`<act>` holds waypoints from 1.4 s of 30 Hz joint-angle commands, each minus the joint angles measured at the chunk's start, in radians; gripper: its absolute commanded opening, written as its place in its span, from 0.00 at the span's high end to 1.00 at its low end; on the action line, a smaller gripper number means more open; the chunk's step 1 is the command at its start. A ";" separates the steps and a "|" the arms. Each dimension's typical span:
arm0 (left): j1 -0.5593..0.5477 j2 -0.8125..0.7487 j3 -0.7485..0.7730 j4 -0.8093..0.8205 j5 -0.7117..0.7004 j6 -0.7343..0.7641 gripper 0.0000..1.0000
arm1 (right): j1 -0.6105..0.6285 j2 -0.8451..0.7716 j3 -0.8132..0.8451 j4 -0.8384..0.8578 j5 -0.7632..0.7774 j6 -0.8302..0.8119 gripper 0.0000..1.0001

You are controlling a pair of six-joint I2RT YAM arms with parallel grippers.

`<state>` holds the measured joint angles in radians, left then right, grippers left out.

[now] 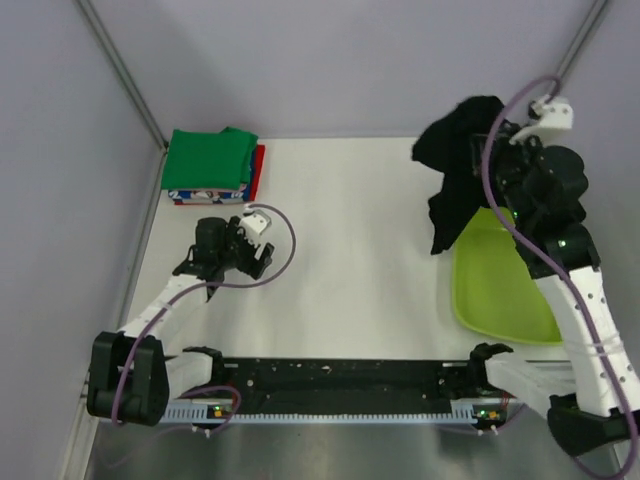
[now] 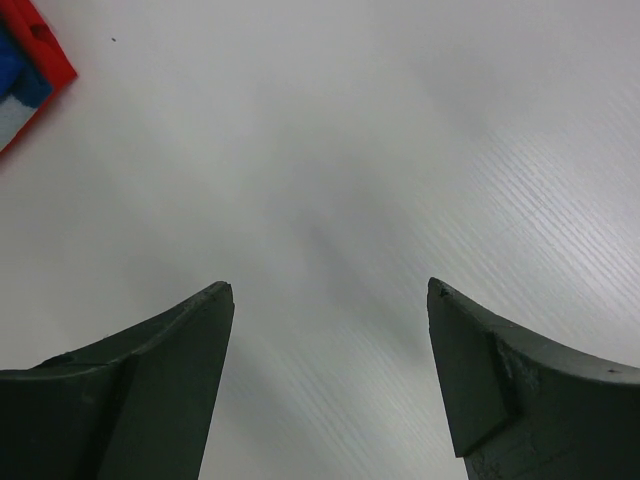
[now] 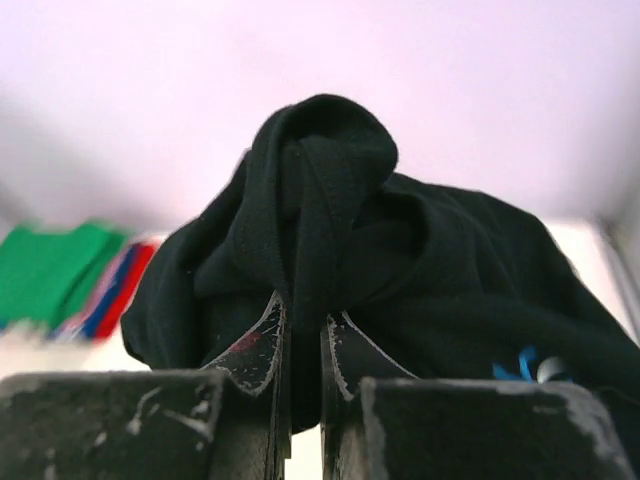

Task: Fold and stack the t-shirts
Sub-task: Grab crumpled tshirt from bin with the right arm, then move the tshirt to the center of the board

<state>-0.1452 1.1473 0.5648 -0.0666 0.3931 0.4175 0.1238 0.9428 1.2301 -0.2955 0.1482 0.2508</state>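
item 1: black t-shirt (image 1: 458,165). bunched and lifted at the far right of the table (image 1: 350,250), hanging down in loose folds. its lower end drapes in front of the far rim of the tub; contact with the tub cannot be told. small light-blue mark (image 3: 520,362) visible low on the cloth in the right wrist view.

item 2: right fingers (image 3: 258,345). closed, pinching a fold of the black t-shirt between them; the cloth rises in a hump above the tips.

item 3: left fingers (image 2: 150,380). spread wide apart, nothing between them, above bare table just in front of the folded stack.

item 4: folded stack, far left corner of the table. green t-shirt (image 1: 207,158) on top; red t-shirt (image 1: 259,168) showing along the right edge beneath it; blue-white patterned t-shirt (image 1: 205,192) showing along the near edge. order of the lower two cannot be told.

item 5: lime-green tub (image 1: 500,285). right side of the table, beside the right arm, well apart from the stack.
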 commanded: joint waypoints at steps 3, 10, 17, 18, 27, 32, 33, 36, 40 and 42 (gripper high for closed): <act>0.021 -0.034 0.023 0.097 -0.207 -0.048 0.18 | 0.583 0.272 0.477 -0.034 -0.169 -0.410 1.00; 0.113 -0.027 0.050 0.180 -0.544 -0.108 0.12 | 0.649 0.415 0.568 0.078 -0.330 -0.263 1.00; 0.303 -0.129 0.095 0.160 -0.579 -0.085 0.11 | 0.528 0.450 0.295 0.085 -0.107 -0.167 1.00; 0.303 -0.124 0.105 0.145 -0.579 -0.059 0.12 | 0.493 0.477 0.258 0.079 -0.104 -0.151 1.00; 0.305 -0.112 0.130 -0.073 -0.277 0.053 0.13 | 0.200 0.818 0.347 -0.273 0.040 0.016 0.12; 0.303 -0.064 0.148 -0.171 -0.180 0.115 0.18 | 0.356 0.713 0.212 -0.205 0.070 -0.177 0.10; 0.303 -0.049 0.164 -0.214 -0.133 0.150 0.22 | 0.419 0.683 0.168 -0.173 0.073 -0.230 0.11; 0.302 -0.015 0.207 -0.359 0.014 0.254 0.29 | 0.627 0.590 0.002 -0.110 -0.005 -0.413 0.18; 0.303 -0.009 0.207 -0.420 0.064 0.290 0.31 | 0.821 0.565 -0.174 -0.071 -0.197 -0.464 0.21; 0.303 -0.012 0.201 -0.417 0.058 0.285 0.30 | 0.897 0.602 -0.196 -0.065 -0.246 -0.459 0.22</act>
<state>0.1574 1.1404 0.7357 -0.4191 0.3614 0.6476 0.9463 1.5223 1.1053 -0.3901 0.0410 -0.1284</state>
